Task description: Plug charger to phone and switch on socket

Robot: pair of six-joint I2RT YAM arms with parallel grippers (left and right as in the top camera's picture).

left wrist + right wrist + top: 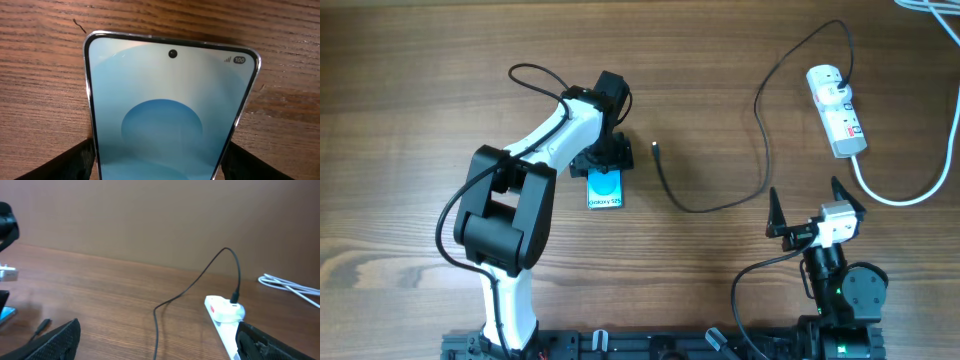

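The phone [606, 190] lies flat on the wooden table, its cyan screen [170, 115] filling the left wrist view. My left gripper [603, 165] straddles its upper half, and each black finger [75, 162] rests against a long edge of the phone. The charger is a thin black cable [760, 100]. Its small plug tip [655, 149] lies free on the table to the right of the phone, also seen low left in the right wrist view [44, 325]. Its white plug [227, 307] sits in the socket [837, 110]. My right gripper [815, 205] stands open and empty, near the front right.
A thick white cord [910, 190] runs from the socket [225, 330] down and around toward the right table edge. The black cable loops across the table's middle [157, 325] between the two arms.
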